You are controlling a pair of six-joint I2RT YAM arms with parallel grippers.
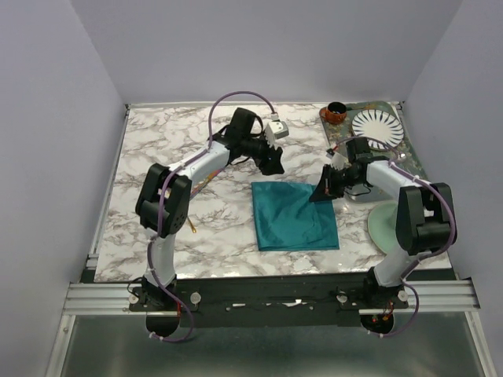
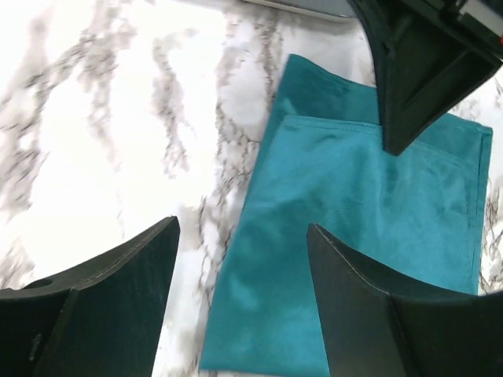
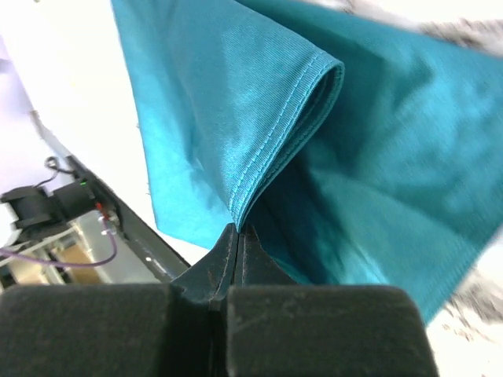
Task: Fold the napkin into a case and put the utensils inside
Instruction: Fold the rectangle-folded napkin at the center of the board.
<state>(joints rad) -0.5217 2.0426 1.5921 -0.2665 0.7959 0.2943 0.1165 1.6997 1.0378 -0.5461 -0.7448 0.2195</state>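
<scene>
The right jaws are pressed fully together on the doubled hem at the napkin's (image 1: 295,216) far right corner, lifting that corner off the tabletop (image 1: 220,236). The left jaws stand wide apart and empty, hovering just beyond the far left corner, with the cloth on their near side. The napkin lies mid-tabletop between the arms, its outline roughly square. The right arm, already gripping, looks placed to carry its edge rightward.

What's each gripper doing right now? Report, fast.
Left gripper: open, holding nothing.
Right gripper: shut, pinching the teal napkin at its folded edge.
</scene>
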